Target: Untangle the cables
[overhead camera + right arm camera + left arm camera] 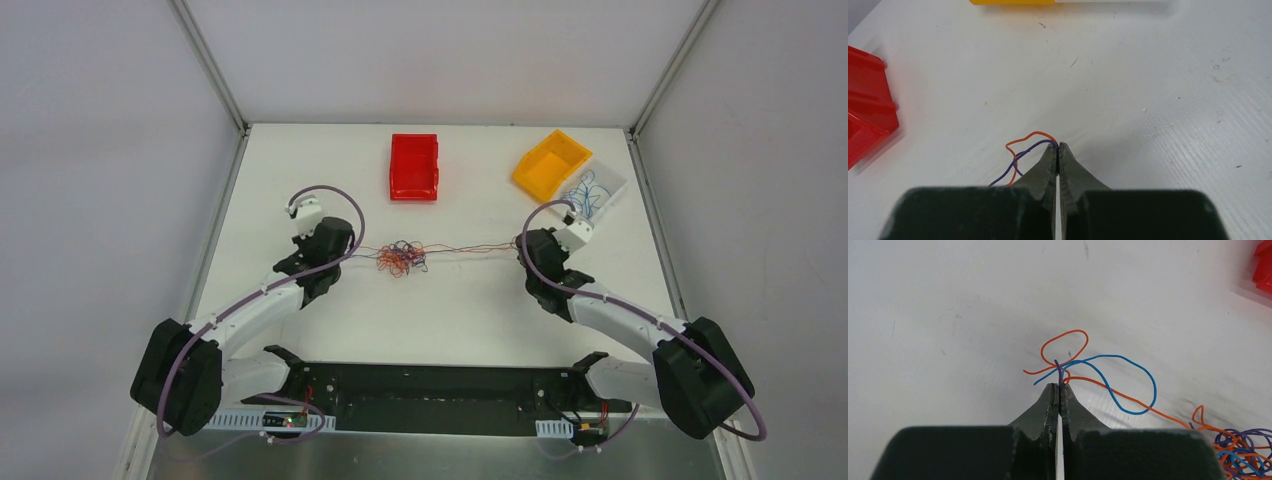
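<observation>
A tangle of thin orange, purple and blue cables (402,258) lies mid-table between the arms, with strands stretched out to both sides. My left gripper (347,252) is shut on cable ends; in the left wrist view (1060,386) an orange loop (1064,344), a blue loop (1128,385) and a purple end rise from its closed tips, and the tangle (1238,447) shows at lower right. My right gripper (523,246) is shut on an orange and a purple cable (1020,150), pinched at its tips (1058,145).
A red bin (413,166) stands at the back centre. A yellow bin (551,163) leans on a white tray (610,185) holding blue cables at the back right. The red bin also shows in the right wrist view (865,100).
</observation>
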